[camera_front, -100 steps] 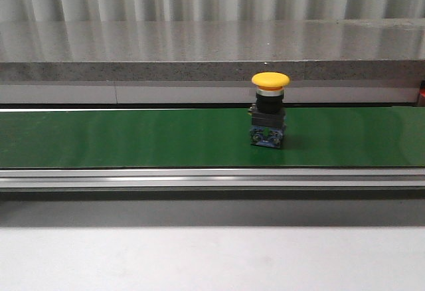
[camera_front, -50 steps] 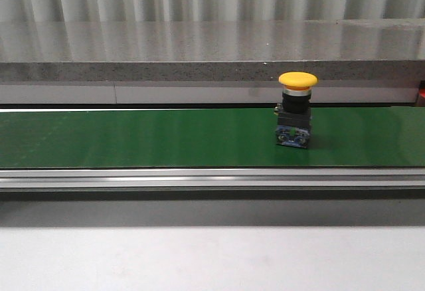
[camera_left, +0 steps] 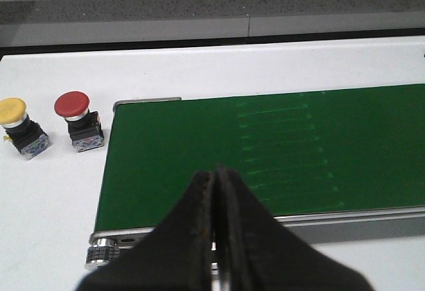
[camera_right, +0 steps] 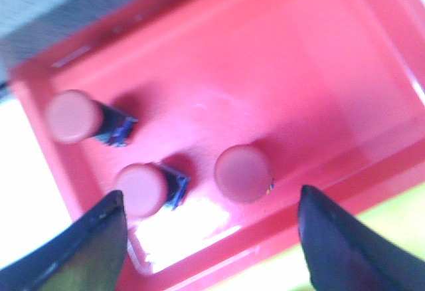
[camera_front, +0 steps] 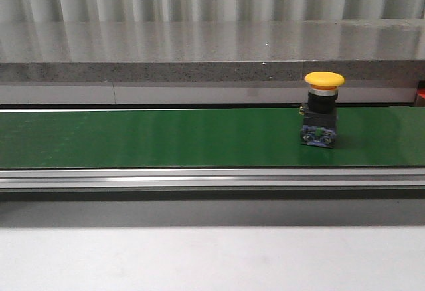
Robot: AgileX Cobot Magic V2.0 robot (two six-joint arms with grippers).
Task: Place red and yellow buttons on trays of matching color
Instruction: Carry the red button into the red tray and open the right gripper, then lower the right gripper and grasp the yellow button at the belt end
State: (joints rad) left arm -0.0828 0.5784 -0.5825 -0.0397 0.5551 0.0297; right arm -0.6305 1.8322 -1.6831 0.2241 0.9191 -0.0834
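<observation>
A yellow button (camera_front: 323,108) with a black body stands upright on the green conveyor belt (camera_front: 146,138), toward its right end. In the left wrist view a second yellow button (camera_left: 18,126) and a red button (camera_left: 78,120) stand on the white table left of the belt (camera_left: 279,151). My left gripper (camera_left: 214,175) is shut and empty above the belt's near edge. My right gripper (camera_right: 212,221) is open and empty above a red tray (camera_right: 285,58) that holds three red buttons (camera_right: 242,173). Part of a yellow tray is in view.
A grey stone ledge (camera_front: 212,52) runs behind the belt. The belt's metal rail (camera_front: 212,178) lies along its front edge, and its end roller (camera_left: 103,254) shows in the left wrist view. The red tray's raised rim (camera_right: 312,201) lies between my right fingers.
The yellow button on the belt has travelled to the right, from the middle right toward the belt's right end.
</observation>
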